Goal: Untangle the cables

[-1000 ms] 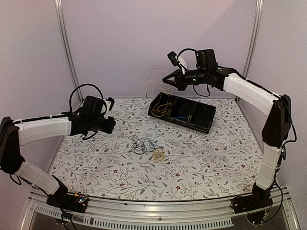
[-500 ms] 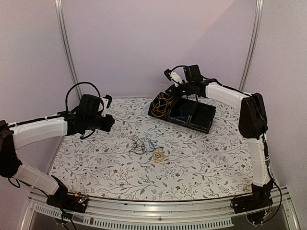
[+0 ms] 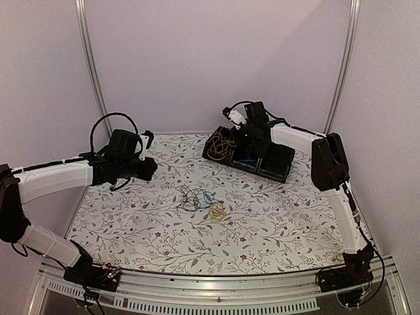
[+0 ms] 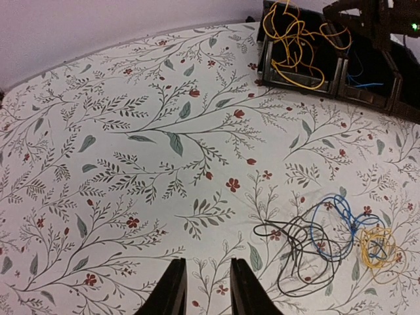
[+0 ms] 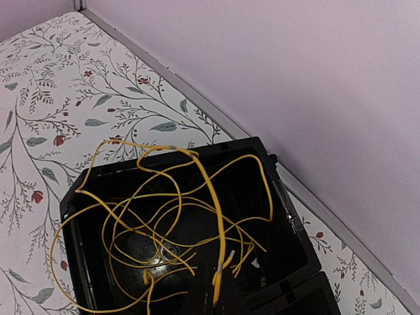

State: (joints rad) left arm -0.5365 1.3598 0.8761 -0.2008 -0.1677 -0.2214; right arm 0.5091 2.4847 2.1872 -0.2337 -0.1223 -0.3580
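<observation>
A black tray stands at the back of the table. Its left compartment holds loose yellow cables, and a blue cable lies in the middle one. My right gripper hangs low over that left compartment, shut on one yellow strand that arcs up from its tips. Mid-table lies a tangle of black cable, blue cable and a small yellow coil. My left gripper hovers left of the tangle, open, with only tablecloth between its fingers.
The table wears a floral cloth. A pale back wall and metal posts close in the rear and sides. The tray's rim sits close to the back edge. The right arm's thick black lead loops above its wrist.
The right arm has come down from high above the tray, lowering the yellow cable into the left compartment. The left arm has barely shifted.
</observation>
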